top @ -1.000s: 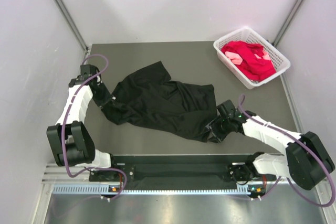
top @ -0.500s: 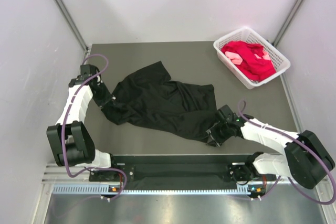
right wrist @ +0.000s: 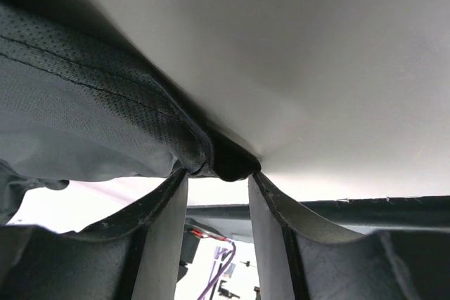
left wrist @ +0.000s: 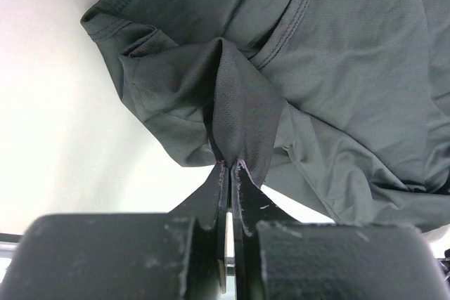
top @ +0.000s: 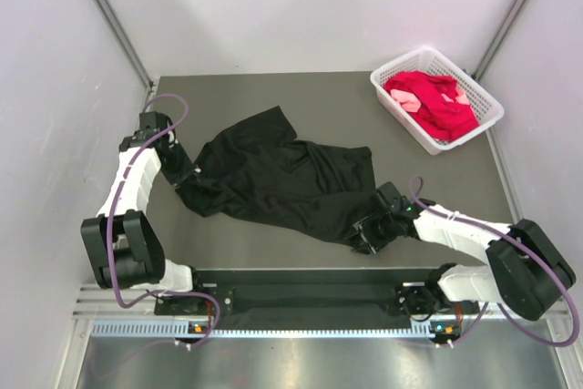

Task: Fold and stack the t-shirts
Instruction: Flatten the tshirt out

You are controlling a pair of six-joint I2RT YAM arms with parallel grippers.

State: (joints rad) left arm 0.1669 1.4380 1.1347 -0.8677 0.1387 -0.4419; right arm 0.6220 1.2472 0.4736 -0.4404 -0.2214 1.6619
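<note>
From above, the black t-shirt (top: 282, 184) lay crumpled on the worktop (top: 273, 97). The left gripper (top: 185, 179) was at its left edge and the right gripper (top: 366, 230) at its near-right corner. The red and pink t-shirts (top: 437, 102) sat in the basket (top: 401, 62).

Left wrist view: the jaws were clenched on a pinched fold (left wrist: 232, 103).

Right wrist view: the jaws stood parted, with the hem (right wrist: 105, 96) at their mouth. They should probably close squarely over the seam before the shirt is stretched flat.

The black t-shirt (left wrist: 337, 89) pinched in the left gripper (left wrist: 230, 173) was matt cloth, a fine mesh knit with stitched hems. That gripper's fingers (left wrist: 140, 258) were matt black plastic, scuffed pale; the table (left wrist: 56, 138) beneath looked smooth and matt.
</note>
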